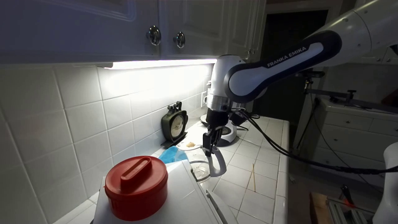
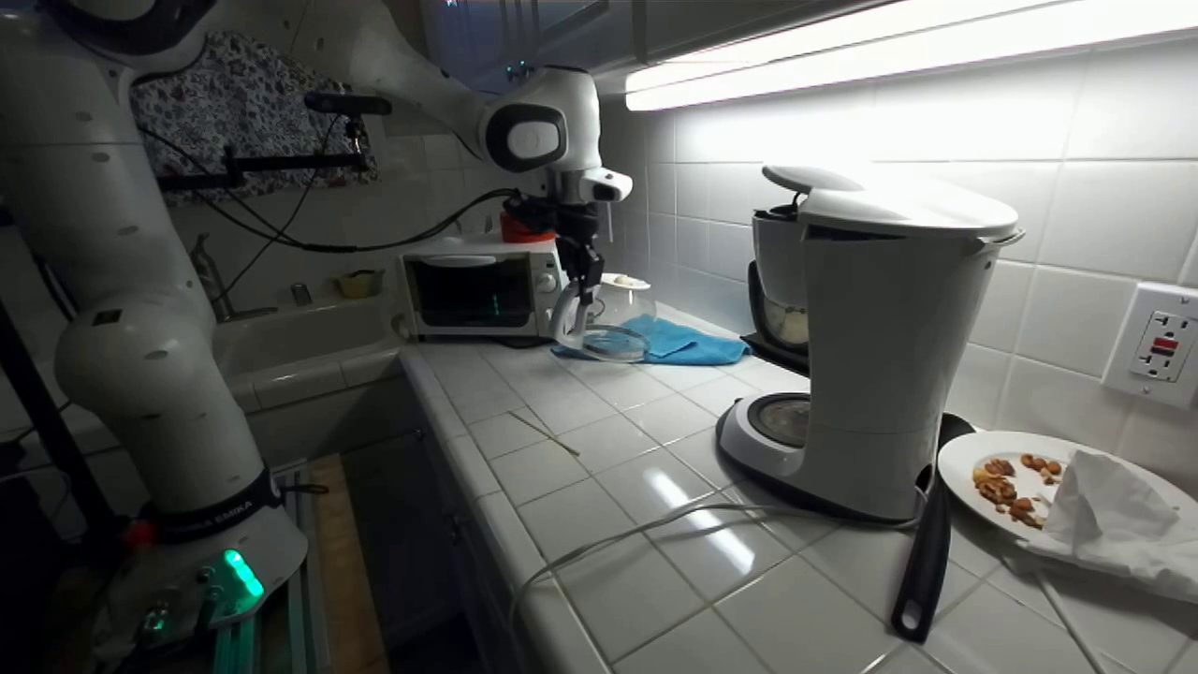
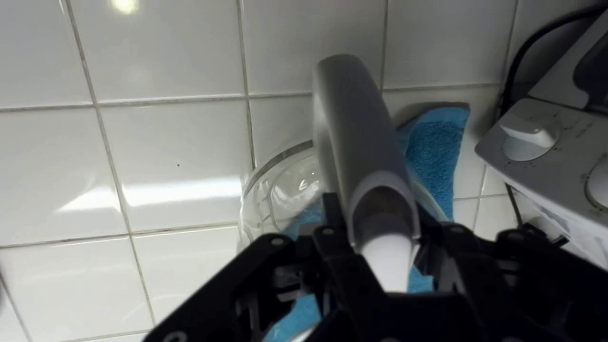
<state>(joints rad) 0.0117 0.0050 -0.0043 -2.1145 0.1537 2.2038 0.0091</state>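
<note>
Wrist view: gripper cut off by bottom edge, hiding lower end of gray handle; glass carafe part hidden behind both. Toaster oven cut by right edge, marks round knob blurred. Exterior view, center: coffee maker mostly hidden behind arm. Exterior view, lower right: plate cut by right edge, part covered by napkin. Upper middle, red container, top hidden.

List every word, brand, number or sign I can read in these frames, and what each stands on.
"FRANKA EMIKA": on the robot arm, in an exterior view.
"EMIKA": on the robot base, in an exterior view; the letters before it are unclear.
Too small or blurred to read: markings around the white knobs, any on the green-cased dial or wall outlet.
</note>
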